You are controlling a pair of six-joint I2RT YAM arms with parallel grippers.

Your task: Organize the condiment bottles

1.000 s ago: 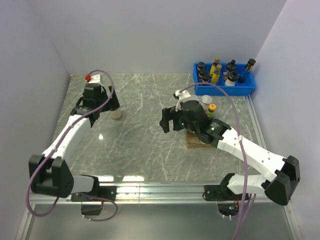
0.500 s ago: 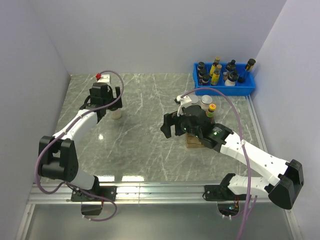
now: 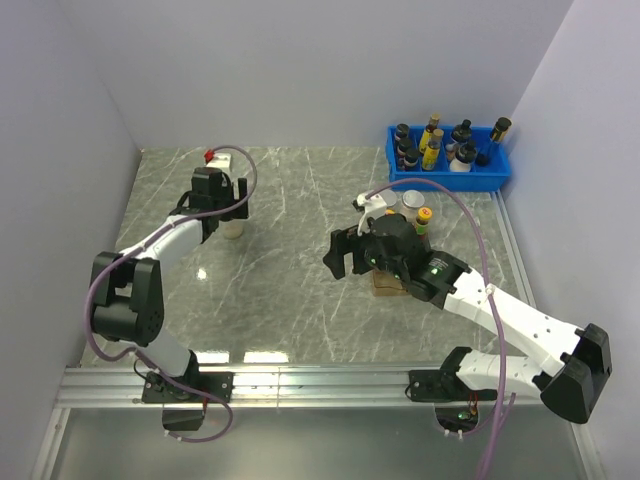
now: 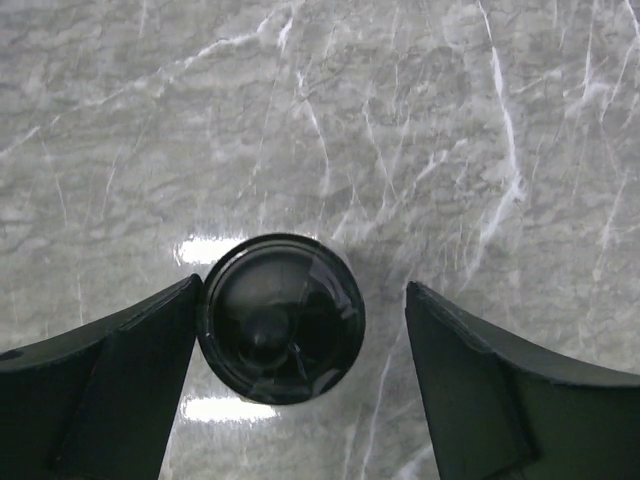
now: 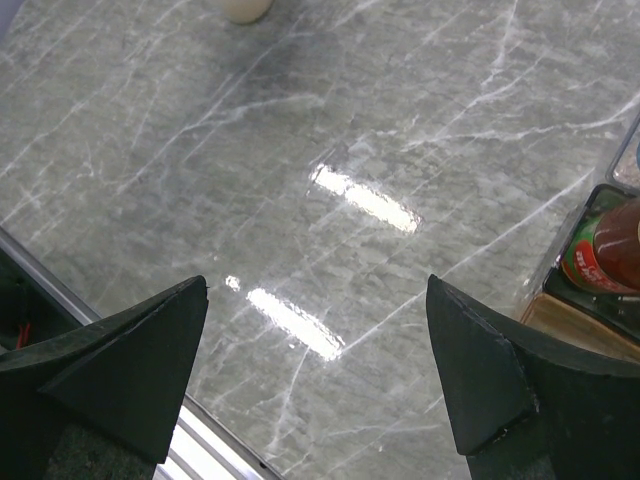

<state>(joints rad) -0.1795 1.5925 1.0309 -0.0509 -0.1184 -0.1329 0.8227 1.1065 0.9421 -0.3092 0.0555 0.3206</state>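
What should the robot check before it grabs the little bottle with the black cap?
1. The black-capped bottle sits between the fingers of the left gripper: ok.
2. The bottle stands upright, its cap seen straight from above: ok.
3. Both fingers press on the cap: not ok. One finger seems to touch it, the other finger stands apart.
4. The table around the bottle is bare, so nothing gets bumped: ok.
5. The right gripper is open, holds nothing and is away from this bottle: ok.
6. The fingers are low enough on the bottle for a firm hold: cannot tell.
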